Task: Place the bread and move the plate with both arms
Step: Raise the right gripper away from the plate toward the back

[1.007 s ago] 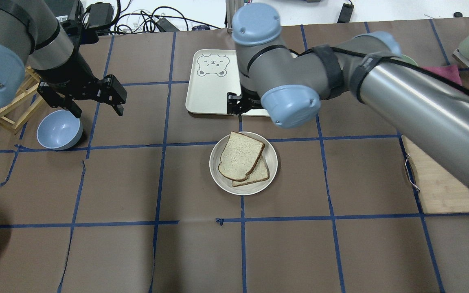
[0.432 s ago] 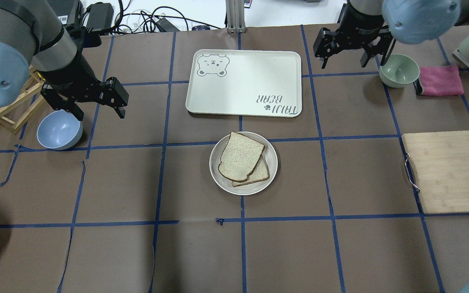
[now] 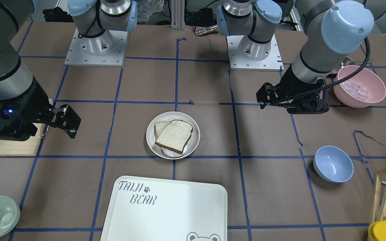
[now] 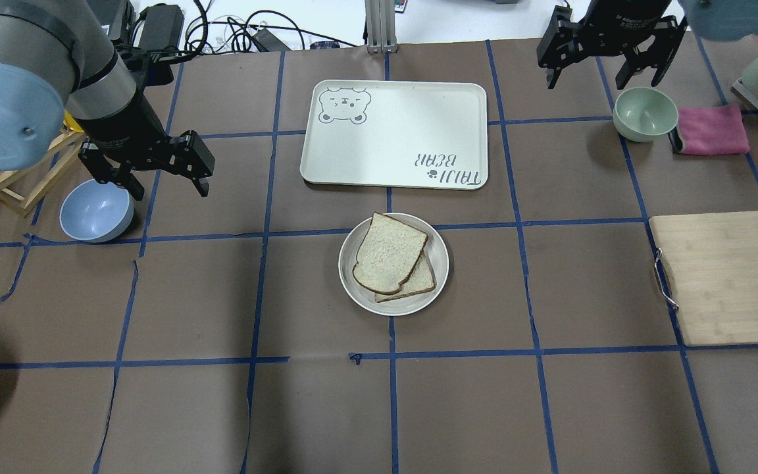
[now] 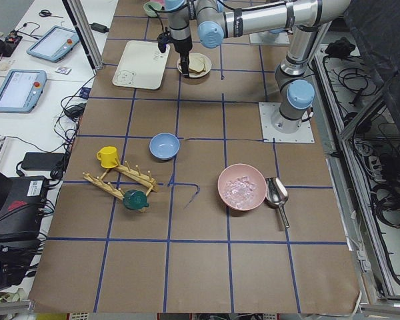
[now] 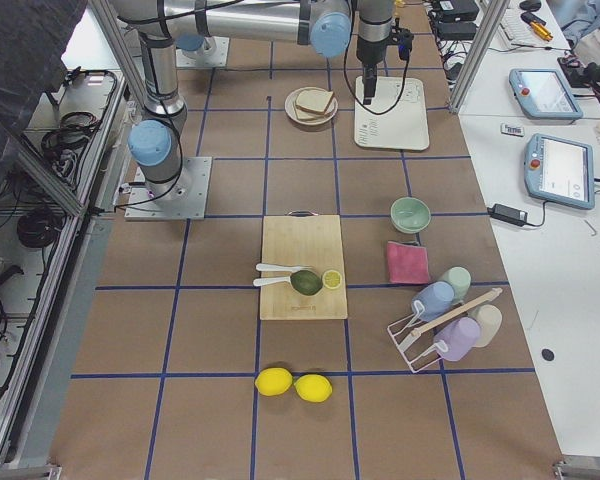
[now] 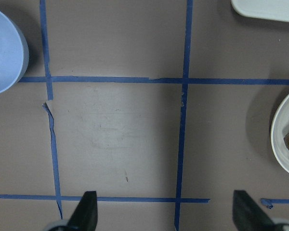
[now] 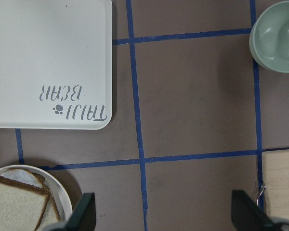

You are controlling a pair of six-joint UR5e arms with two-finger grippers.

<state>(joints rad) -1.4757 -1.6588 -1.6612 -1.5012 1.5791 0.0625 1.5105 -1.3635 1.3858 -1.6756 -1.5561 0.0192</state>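
The round off-white plate [image 4: 437,251] sits mid-table with two stacked slices on it. The bread [image 4: 389,253], dark-crusted with a domed top, lies on top of a paler slice [image 4: 420,282]. Plate [image 3: 195,134] and bread [image 3: 174,135] also show in the front-facing view. My left gripper [image 4: 168,184] is open and empty, hovering left of the plate near the blue bowl. My right gripper [image 4: 589,78] is open and empty at the far right, beside the green bowl. The left wrist view shows the plate's edge [image 7: 281,139]; the right wrist view shows the plate [image 8: 63,191] and bread [image 8: 14,207].
The white "TAIJI BEAR" tray [image 4: 392,131] lies just behind the plate. A blue bowl [image 4: 96,210] and wooden rack [image 4: 10,178] are at the left. A green bowl [image 4: 645,113], pink cloth [image 4: 711,130] and cutting board [image 4: 721,283] are at the right.
My right arm has swung away from above the tray to the far right back corner. My left gripper has lowered slightly. Plate and bread have not moved.
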